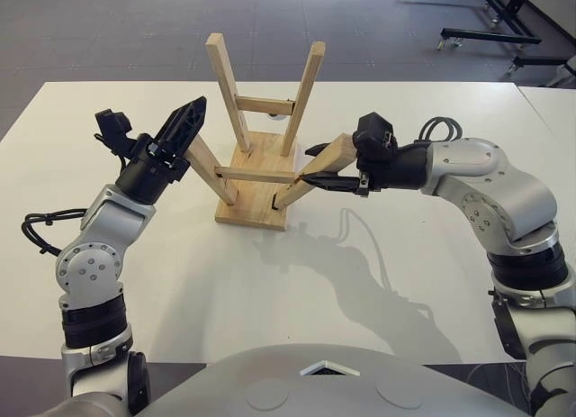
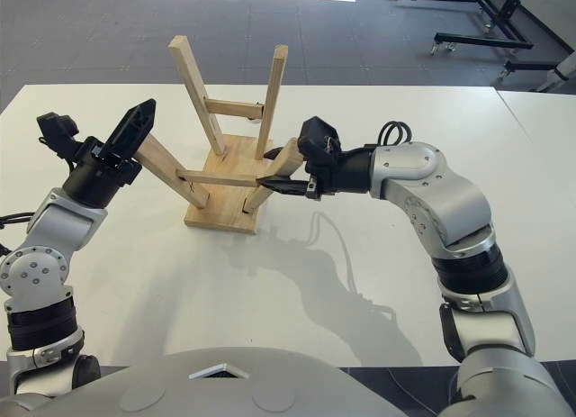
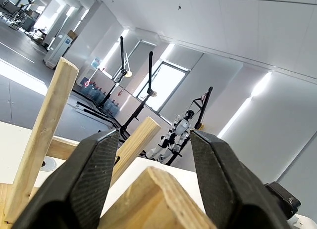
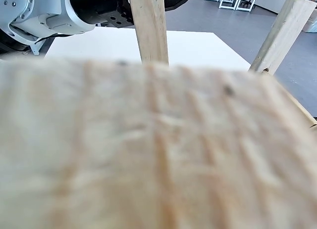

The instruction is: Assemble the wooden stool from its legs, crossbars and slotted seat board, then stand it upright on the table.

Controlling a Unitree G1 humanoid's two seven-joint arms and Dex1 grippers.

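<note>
The wooden stool stands upside down mid-table, its seat board (image 1: pixel 256 212) flat on the table and its legs pointing up and outward. Crossbars (image 1: pixel 265 104) join the legs. My left gripper (image 1: pixel 196 106) sits over the top end of the near-left leg (image 1: pixel 212 170), open; its fingers (image 3: pixel 94 179) flank the leg's end (image 3: pixel 153 199). From the right side, my right gripper (image 1: pixel 304 166) is shut on the near-right leg (image 1: pixel 337 151) about halfway up. That leg (image 4: pixel 158 150) is very close and blurred in the right wrist view.
The white table (image 1: pixel 270 291) has free room in front of the stool and on both sides. A black cable (image 1: pixel 40 226) hangs by my left arm. A second table (image 1: pixel 553 102) adjoins at the right. Wheeled frames (image 1: pixel 490 30) stand on the floor behind.
</note>
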